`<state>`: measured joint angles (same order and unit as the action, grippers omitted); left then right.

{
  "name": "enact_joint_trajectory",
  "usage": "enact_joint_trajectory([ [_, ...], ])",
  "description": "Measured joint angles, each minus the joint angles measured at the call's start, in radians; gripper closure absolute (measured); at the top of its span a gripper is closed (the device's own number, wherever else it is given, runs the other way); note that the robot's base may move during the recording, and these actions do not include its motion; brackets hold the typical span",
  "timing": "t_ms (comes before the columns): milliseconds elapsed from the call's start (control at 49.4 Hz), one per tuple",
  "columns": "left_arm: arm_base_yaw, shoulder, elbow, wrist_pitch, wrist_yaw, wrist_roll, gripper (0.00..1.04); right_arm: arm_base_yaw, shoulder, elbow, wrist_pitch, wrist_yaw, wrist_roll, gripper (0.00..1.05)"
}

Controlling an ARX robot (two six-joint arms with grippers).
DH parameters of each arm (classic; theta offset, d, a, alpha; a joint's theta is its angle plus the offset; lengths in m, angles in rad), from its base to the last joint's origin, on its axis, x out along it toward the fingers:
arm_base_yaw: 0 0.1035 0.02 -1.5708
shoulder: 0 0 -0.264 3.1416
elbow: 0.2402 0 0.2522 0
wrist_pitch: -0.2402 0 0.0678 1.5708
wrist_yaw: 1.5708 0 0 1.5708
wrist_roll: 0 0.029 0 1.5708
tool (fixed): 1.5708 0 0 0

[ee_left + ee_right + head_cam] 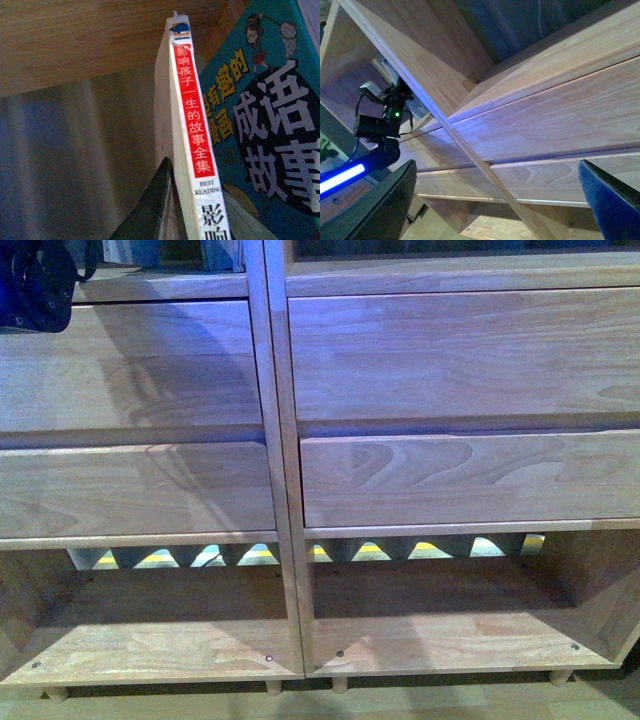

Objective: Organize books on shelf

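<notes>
The white-covered book (192,125), with its red-and-white spine, stands upright inside a compartment of the light-wood shelf (450,360). My left gripper (192,222) is shut on its lower part, one dark finger (150,210) pressed against the white cover. A teal-covered book (265,120) with large printed characters leans right beside it. In the front view only the left arm (35,280) shows, at the top left corner by the upper compartment. My right gripper (497,210) is open and holds nothing, facing the drawer fronts (560,125) and the central divider (470,155).
Four plain drawer fronts fill the shelf's middle, split by the divider (275,440). Below them are two open compartments (150,630) over short peg legs (272,686). A wooden panel (75,40) lies close over the held book. The left arm (385,130) reaches into the upper left compartment.
</notes>
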<state>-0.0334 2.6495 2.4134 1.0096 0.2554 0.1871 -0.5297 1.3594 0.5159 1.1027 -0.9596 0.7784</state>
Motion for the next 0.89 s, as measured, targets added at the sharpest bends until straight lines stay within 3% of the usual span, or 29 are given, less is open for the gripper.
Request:
enact_joint_trajectory([
  [81, -0.003, 0.014, 0.023, -0.029, 0.000, 0.003, 0.89, 0.021, 0.000, 0.000, -0.010, 0.016, -0.013, 0.07],
  [283, -0.016, -0.023, -0.137, -0.054, 0.002, -0.032, 0.48, 0.074, 0.004, -0.004, -0.002, 0.040, -0.016, 0.07],
  [567, -0.014, -0.200, -0.471, 0.111, -0.043, -0.144, 0.06, 0.080, -0.004, -0.039, 0.056, 0.025, 0.017, 0.07],
  [769, -0.014, -0.562, -1.017, 0.177, -0.140, -0.253, 0.07, 0.074, -0.062, -0.072, 0.161, 0.005, 0.134, 0.07],
  [830, -0.019, -0.692, -1.190, 0.132, -0.182, -0.266, 0.07, 0.073, -0.095, -0.084, 0.162, 0.010, 0.149, 0.07],
  [891, -0.022, -0.828, -1.341, 0.026, -0.235, -0.300, 0.07, 0.076, -0.150, -0.096, 0.072, 0.051, 0.098, 0.07],
])
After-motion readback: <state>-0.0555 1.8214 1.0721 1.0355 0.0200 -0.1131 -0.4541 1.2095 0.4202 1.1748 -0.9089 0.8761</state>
